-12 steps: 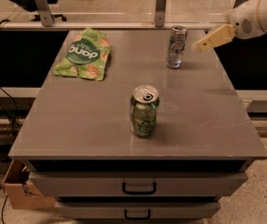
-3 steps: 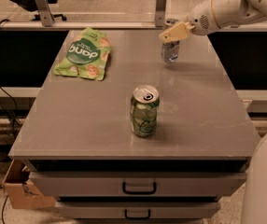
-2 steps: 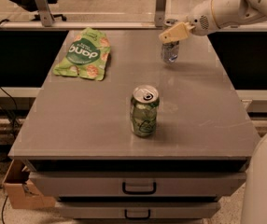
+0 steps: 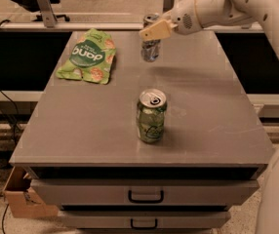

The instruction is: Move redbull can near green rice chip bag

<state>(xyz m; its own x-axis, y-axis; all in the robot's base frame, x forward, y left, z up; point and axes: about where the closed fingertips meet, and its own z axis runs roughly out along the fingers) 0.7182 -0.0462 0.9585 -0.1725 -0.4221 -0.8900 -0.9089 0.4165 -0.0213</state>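
Observation:
The redbull can (image 4: 150,50), slim and silver-and-blue, is at the back middle of the grey table (image 4: 212,111), tilted a little. My gripper (image 4: 155,30) comes in from the upper right and is shut on the can's upper part, with one tan finger (image 4: 157,30) across its front. The can seems to be held just above the tabletop. The green rice chip bag (image 4: 88,56) lies flat at the back left of the table, about a hand's width left of the can.
A wider green soda can (image 4: 151,116) stands upright in the middle of the table, in front of the redbull can. Drawers (image 4: 145,195) sit under the tabletop. A cardboard box (image 4: 17,194) is on the floor at lower left. A rail runs behind the table.
My gripper has closed on the redbull can and carried it left, from the back right of the table toward the green rice chip bag. The green soda can and the bag have not moved.

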